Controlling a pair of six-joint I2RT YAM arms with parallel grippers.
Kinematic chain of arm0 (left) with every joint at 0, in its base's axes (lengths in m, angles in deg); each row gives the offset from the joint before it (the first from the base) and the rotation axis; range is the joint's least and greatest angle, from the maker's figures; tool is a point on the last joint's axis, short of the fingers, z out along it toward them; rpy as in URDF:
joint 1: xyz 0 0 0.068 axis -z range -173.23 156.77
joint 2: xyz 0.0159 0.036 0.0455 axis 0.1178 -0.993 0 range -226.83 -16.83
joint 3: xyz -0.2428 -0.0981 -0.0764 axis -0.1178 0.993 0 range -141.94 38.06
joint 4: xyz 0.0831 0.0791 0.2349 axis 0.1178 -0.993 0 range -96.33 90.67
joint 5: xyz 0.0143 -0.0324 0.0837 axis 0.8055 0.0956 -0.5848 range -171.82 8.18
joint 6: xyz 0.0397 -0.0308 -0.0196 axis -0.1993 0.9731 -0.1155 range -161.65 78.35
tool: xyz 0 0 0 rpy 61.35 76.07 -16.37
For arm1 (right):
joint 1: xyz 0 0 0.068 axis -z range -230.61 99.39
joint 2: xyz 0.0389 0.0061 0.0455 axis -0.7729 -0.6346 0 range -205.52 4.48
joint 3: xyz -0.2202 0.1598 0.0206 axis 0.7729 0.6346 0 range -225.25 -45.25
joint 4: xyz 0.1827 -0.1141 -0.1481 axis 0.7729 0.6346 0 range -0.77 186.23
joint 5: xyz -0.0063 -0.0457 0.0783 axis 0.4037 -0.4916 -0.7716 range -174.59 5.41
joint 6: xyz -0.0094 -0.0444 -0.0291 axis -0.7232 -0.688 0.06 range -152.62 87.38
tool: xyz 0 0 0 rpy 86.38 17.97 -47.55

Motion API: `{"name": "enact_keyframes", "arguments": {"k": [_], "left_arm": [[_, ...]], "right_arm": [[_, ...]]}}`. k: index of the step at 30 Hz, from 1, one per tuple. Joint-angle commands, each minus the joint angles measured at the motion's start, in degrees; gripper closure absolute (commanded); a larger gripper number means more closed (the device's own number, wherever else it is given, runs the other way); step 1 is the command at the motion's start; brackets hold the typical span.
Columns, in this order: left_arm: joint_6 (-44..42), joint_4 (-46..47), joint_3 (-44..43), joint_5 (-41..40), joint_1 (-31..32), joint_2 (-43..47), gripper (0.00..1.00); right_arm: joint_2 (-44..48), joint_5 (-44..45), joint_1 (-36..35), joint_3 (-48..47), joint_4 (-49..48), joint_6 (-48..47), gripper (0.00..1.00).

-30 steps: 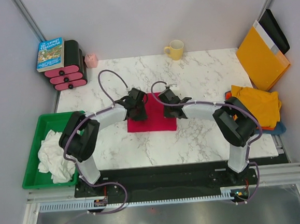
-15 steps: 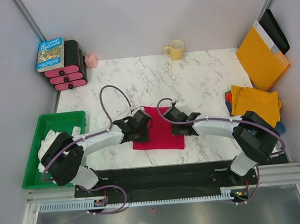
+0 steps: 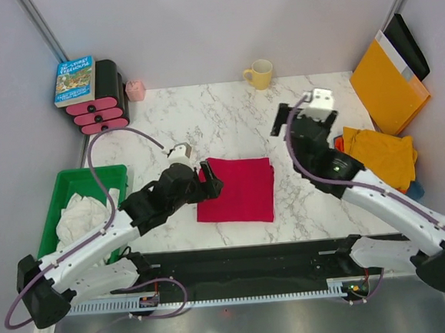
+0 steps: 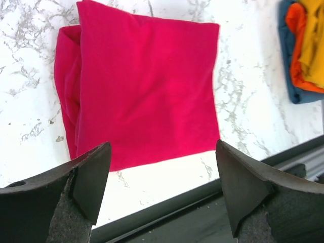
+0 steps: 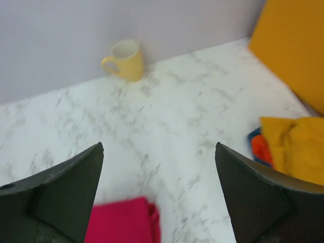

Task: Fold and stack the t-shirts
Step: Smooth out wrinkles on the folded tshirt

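Observation:
A crimson red t-shirt lies folded into a flat rectangle near the table's front middle; it also shows in the left wrist view and blurred in the right wrist view. My left gripper hovers just left of it, open and empty. My right gripper is raised above the table to the shirt's back right, open with nothing in it. More t-shirts are piled at the right edge, mustard-yellow over orange-red and blue. A white one is bunched in the green tray.
The green tray sits at the table's left edge. A yellow mug stands at the back. An orange-yellow envelope leans at the back right. A book on a black-and-pink stack and a pink cup stand back left.
Both grippers opened and let go of the red shirt. The left arm drew back to the front left; the right arm lifted away to the back right. The shirt lies folded.

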Motion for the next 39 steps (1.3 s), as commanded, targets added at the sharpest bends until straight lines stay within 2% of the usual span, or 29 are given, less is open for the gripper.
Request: {"name": "enact_keyframes", "arguments": {"k": [1, 2, 3, 6, 8, 11, 13, 14, 17, 19, 21, 25, 28, 31, 39], "left_arm": [[-0.4, -4.2, 0.8, -0.5, 1.3, 6.2, 0.09], [-0.6, -4.7, 0.7, -0.1, 1.5, 6.8, 0.09], [-1.1, -5.1, 0.6, 0.5, 1.9, 7.3, 0.09], [-3.0, -6.6, 0.1, 1.8, 2.3, 8.2, 0.09], [-4.3, -7.4, -0.7, 2.6, 2.4, 7.6, 0.09], [-5.9, -8.6, -1.6, 4.5, 2.6, 6.9, 0.1], [-6.5, -8.9, -1.9, 5.9, 2.8, 7.0, 0.11], [-7.0, -9.1, -2.0, 6.3, 2.9, 7.1, 0.12], [-8.7, -9.6, -2.6, 5.7, 3.3, 7.9, 0.12], [-9.2, -10.2, -3.0, 5.5, 3.3, 8.3, 0.12], [-9.7, -10.1, -3.4, 5.4, 3.4, 8.5, 0.12], [-10.0, -10.0, -3.0, 5.4, 3.3, 7.5, 0.12], [-10.1, -10.0, -2.6, 5.2, 3.4, 7.0, 0.12], [-10.5, -10.0, -2.6, 5.4, 3.5, 6.6, 0.12], [-11.1, -8.1, -1.1, 3.0, 3.5, 3.6, 0.12]], "right_arm": [[8.7, 11.4, 6.9, 16.6, -21.2, -14.4, 0.02], [13.3, 11.3, 8.9, 25.8, -33.7, -15.7, 0.02], [15.0, 11.0, 9.6, 30.0, -39.6, -17.2, 0.02], [14.0, 11.7, 10.9, 39.2, -51.3, -24.7, 0.02], [9.4, 12.9, 12.7, 43.2, -57.6, -25.2, 0.02], [3.0, 12.4, 16.4, 46.1, -63.0, -21.0, 0.02], [-2.9, 9.0, 18.1, 47.1, -66.8, -20.0, 0.02], [-5.4, 0.9, 20.5, 47.5, -68.5, -21.9, 0.02], [-12.7, -14.9, 22.6, 47.9, -76.0, -30.3, 0.02], [-14.4, -16.6, 23.0, 47.7, -78.7, -30.2, 0.02], [-14.6, -22.3, 26.3, 53.1, -84.0, -27.8, 0.02], [-18.0, -20.5, 29.8, 54.8, -92.0, -22.7, 0.02], [-23.3, -24.2, 32.6, 56.9, -101.0, -22.9, 0.02], [-21.2, -25.3, 32.7, 52.7, -89.8, -22.5, 0.02], [-21.0, -25.7, 33.3, 52.5, -89.8, -22.5, 0.02]]}}
